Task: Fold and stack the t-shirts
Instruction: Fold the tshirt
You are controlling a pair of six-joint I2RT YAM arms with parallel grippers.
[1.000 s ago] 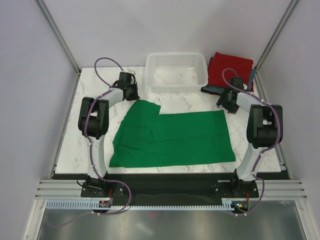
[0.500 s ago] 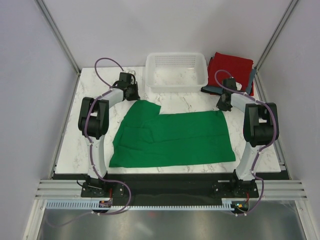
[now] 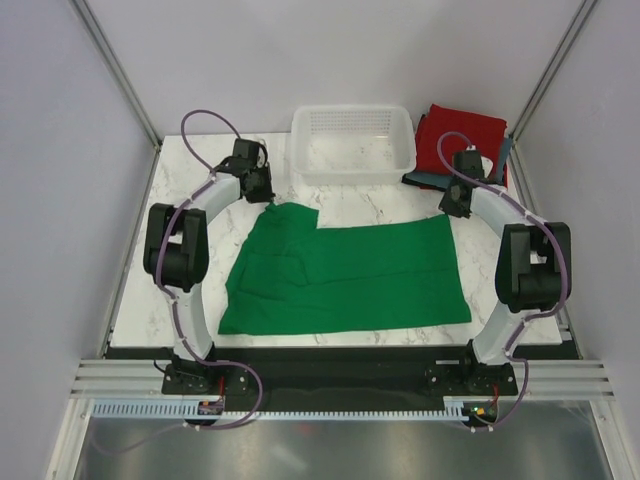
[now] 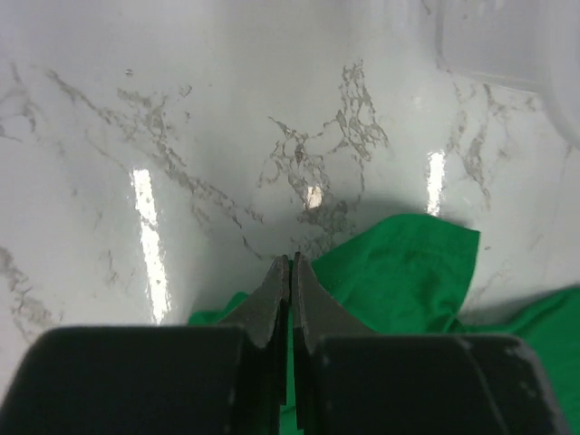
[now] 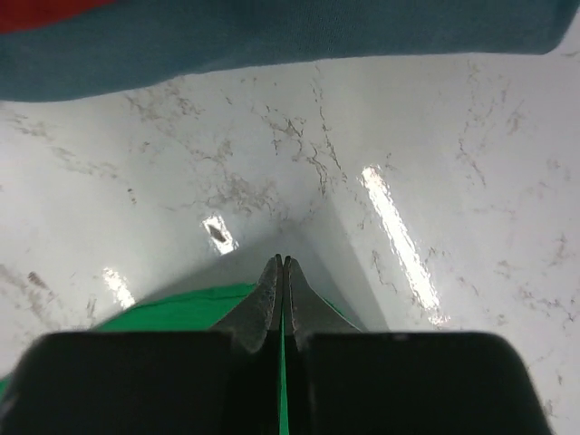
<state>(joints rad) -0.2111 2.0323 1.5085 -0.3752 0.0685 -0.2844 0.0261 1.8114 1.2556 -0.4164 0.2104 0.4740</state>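
Red shirt (image 3: 465, 135) & grey-blue shirt (image 5: 272, 41) lie folded just beyond right jaws; green shirt (image 3: 350, 275) spread on table (image 3: 370, 205), far corners clenched in left jaws & right jaws, so its fold + stacking remain.

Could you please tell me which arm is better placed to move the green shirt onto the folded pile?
Right. Its hand is shut on the green shirt at the far right corner, and the folded pile lies just behind it; the left hand is left of the basket.

left arm (image 3: 215, 190) extended, fingers (image 4: 270, 304) pressed together | right arm (image 3: 500, 206) extended, fingers (image 5: 265, 299) pressed together
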